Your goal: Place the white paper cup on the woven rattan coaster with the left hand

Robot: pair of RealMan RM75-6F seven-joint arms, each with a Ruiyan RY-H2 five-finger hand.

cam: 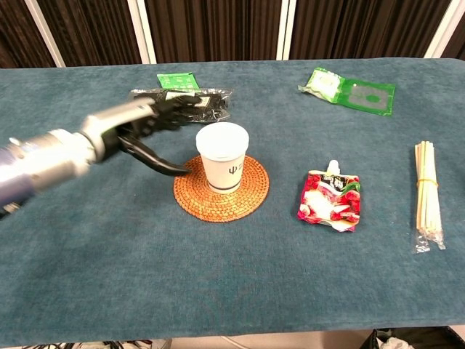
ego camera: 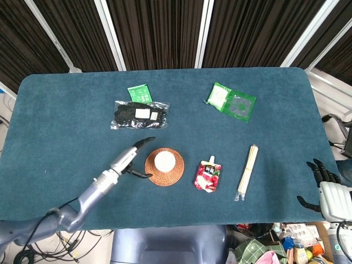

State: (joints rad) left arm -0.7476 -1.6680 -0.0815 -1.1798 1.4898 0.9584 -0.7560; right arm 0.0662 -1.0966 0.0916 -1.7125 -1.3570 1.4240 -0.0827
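Note:
The white paper cup (ego camera: 164, 160) (cam: 222, 156) stands upright in the middle of the round woven rattan coaster (ego camera: 164, 174) (cam: 221, 199). My left hand (ego camera: 132, 159) (cam: 149, 128) hovers just left of the coaster, fingers spread and holding nothing, apart from the cup. My right hand (ego camera: 325, 184) rests off the table's right edge in the head view, its dark fingers apart with nothing in them.
A black packet in clear wrap (ego camera: 139, 114) and a small green packet (ego camera: 139, 92) lie behind the coaster. A red spouted pouch (ego camera: 208, 175) sits right of it, then a bundle of sticks (ego camera: 247, 171). A green-and-white packet (ego camera: 231, 101) lies at the back right.

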